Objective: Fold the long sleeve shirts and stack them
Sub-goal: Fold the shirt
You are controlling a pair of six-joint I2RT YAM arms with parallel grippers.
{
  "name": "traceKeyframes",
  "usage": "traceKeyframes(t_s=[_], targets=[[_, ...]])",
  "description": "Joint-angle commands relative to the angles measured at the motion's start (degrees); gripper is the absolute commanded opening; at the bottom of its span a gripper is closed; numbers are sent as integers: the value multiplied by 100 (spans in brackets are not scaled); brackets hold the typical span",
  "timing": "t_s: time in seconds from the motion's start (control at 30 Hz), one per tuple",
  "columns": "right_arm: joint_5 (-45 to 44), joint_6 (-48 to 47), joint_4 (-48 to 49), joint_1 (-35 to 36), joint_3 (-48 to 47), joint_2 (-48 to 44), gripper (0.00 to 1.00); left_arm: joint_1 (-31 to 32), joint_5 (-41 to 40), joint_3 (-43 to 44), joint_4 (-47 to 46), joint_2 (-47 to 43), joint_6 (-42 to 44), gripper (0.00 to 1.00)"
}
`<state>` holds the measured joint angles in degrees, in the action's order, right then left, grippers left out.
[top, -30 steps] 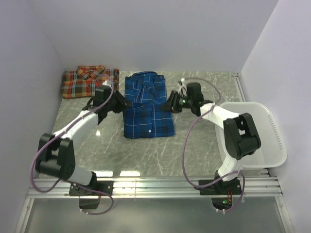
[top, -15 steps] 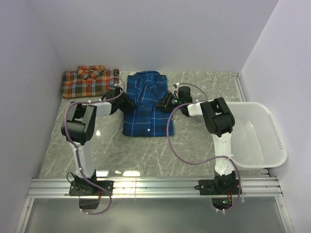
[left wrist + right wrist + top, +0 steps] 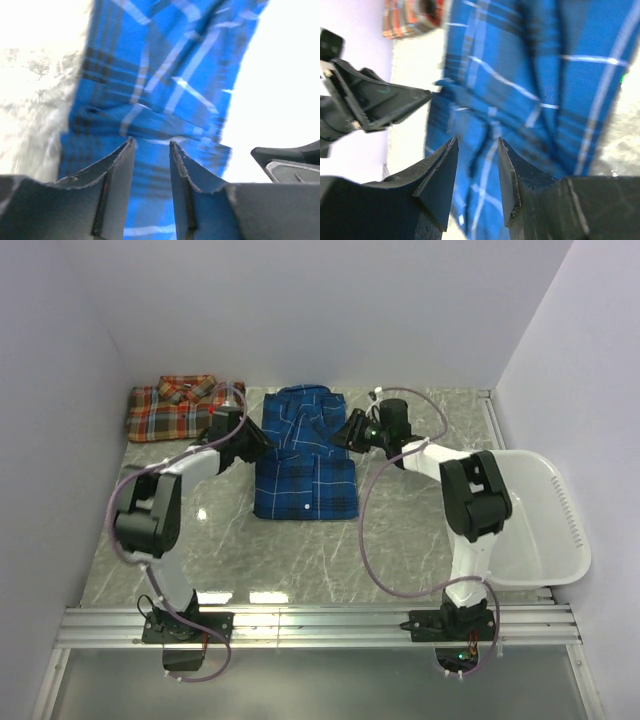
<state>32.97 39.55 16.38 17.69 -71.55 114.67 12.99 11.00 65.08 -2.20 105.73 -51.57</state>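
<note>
The blue plaid long sleeve shirt [image 3: 305, 465] lies folded in a rectangle at mid-table, collar toward the far wall. The red-orange plaid shirt [image 3: 175, 407] lies folded at the far left. My left gripper [image 3: 262, 443] is at the blue shirt's left edge, near its upper part. My right gripper [image 3: 342, 432] is at the right edge, opposite it. In the left wrist view the gripper [image 3: 151, 142] stands open, with blue cloth [image 3: 165, 75] beyond its tips. The right wrist view shows that gripper [image 3: 477, 140] open too, over blue cloth [image 3: 545, 75].
A white plastic basket [image 3: 556, 502] stands at the right edge beside the right arm. The side walls close in on the left and right. The right wrist view catches the left gripper's body [image 3: 375, 100] across the shirt and the red-orange shirt [image 3: 405, 17].
The left gripper has moved lower, and the right one slightly toward the far wall. The blue shirt has stayed in place.
</note>
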Motion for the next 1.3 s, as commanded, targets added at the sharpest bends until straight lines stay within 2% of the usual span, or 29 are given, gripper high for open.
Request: traceKeyframes(t_s=[0.0,0.17,0.5,0.7,0.77,0.8,0.87,0.9,1.1,1.2,1.23,1.27], targets=[[-264,-728,-904,260,45,-840,45,45,-493,-126,544,-1104,77,42],[-967,-1257,-2006,813,351,-1437,46,45,-678,-715,1019,-1784,191,45],[-1064,-1213,-2412,1359,818,-1369,46,107,-476,-2200,870,-2136,306,38],[-1196,-1142,-2376,1377,1073,-1140,45,142,-310,-2587,616,-1697,51,23],[-1232,-1143,-2376,1377,1143,-1184,45,212,-406,-2632,711,-1618,7,17],[-1249,-1143,-2394,1368,1143,-1193,45,212,-424,-2675,738,-1574,7,10],[-1337,-1186,-2473,1368,1108,-1245,45,230,-415,-2781,773,-1626,7,8],[-1355,-1213,-2508,1377,1091,-1246,45,239,-406,-2825,773,-1687,7,8],[-1285,-1213,-2570,1386,1011,-1210,45,247,-222,-2983,826,-2319,85,27],[-1232,-1274,-2544,1465,932,-1394,45,247,-38,-3054,704,-2610,182,44],[-1284,-1292,-2552,1509,871,-1543,45,247,-11,-3089,607,-2671,191,58],[-1337,-1327,-2526,1544,827,-1623,46,256,33,-3176,537,-2733,226,66]])
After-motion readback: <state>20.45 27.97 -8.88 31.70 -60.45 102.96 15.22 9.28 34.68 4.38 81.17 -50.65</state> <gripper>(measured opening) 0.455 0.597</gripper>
